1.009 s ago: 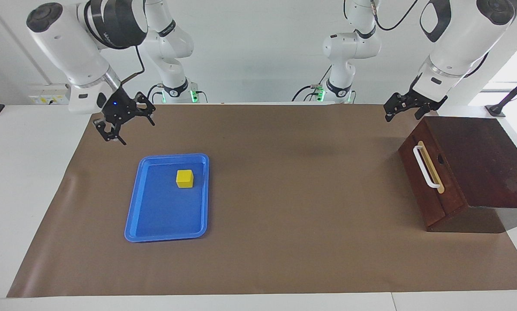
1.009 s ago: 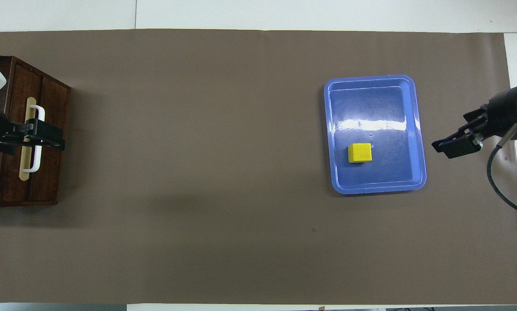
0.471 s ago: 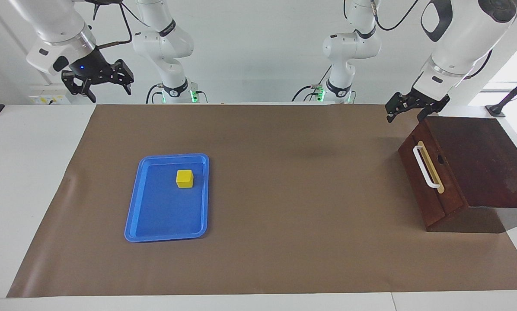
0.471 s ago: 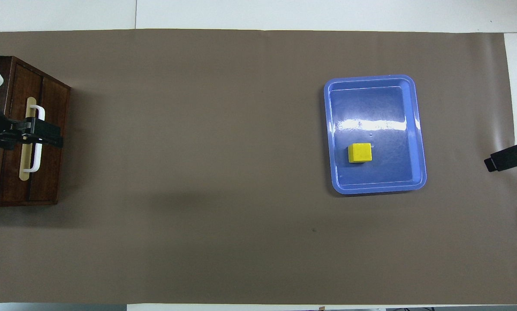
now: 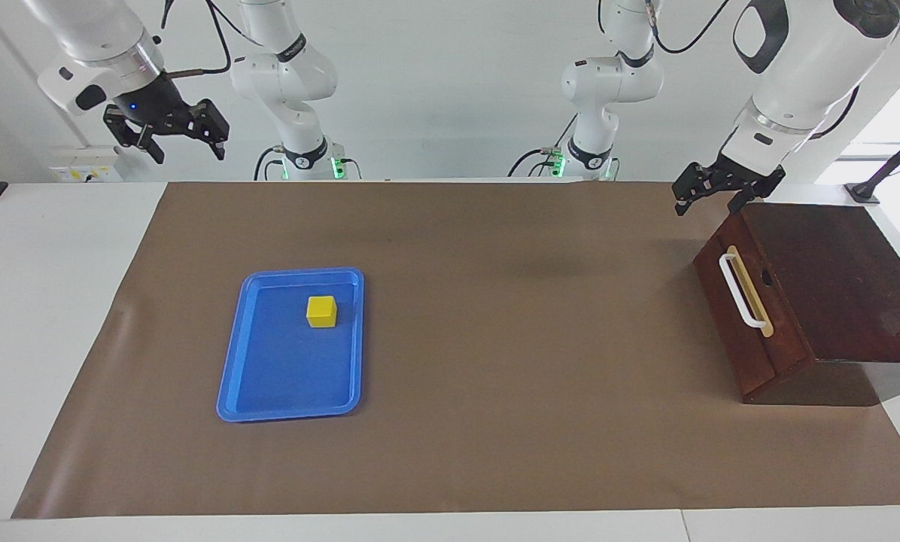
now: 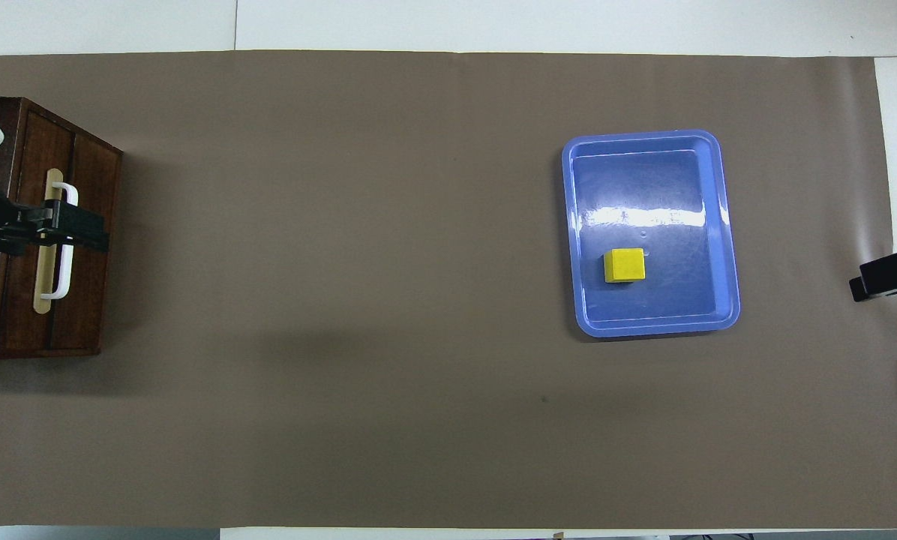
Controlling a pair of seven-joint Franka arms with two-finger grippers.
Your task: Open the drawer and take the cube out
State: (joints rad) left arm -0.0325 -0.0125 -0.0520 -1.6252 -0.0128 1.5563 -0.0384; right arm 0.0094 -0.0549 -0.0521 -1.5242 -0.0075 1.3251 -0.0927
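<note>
The dark wooden drawer (image 5: 730,335) is shut in its box (image 5: 834,278) at the left arm's end of the table, and its white loop handle (image 5: 740,290) faces the table's middle. The yellow cube (image 5: 320,311) sits in the blue tray (image 5: 269,406), in the part nearer the robots. My left gripper (image 5: 709,199) hangs open and empty in the air over the drawer's front. In the overhead view the left gripper (image 6: 81,234) lies across the handle (image 6: 62,289). My right gripper (image 5: 186,150) is open and empty, raised high over the table's edge at the right arm's end.
A brown mat (image 5: 510,361) covers the table between the tray and the drawer box. The cube (image 6: 624,265) and the tray (image 6: 647,326) show in the overhead view, with only the right gripper's tip (image 6: 887,279) at that view's edge.
My right gripper has risen and pulled back from beside the tray toward the right arm's end of the table. My left gripper has shifted slightly over the drawer. Cube and drawer have not moved.
</note>
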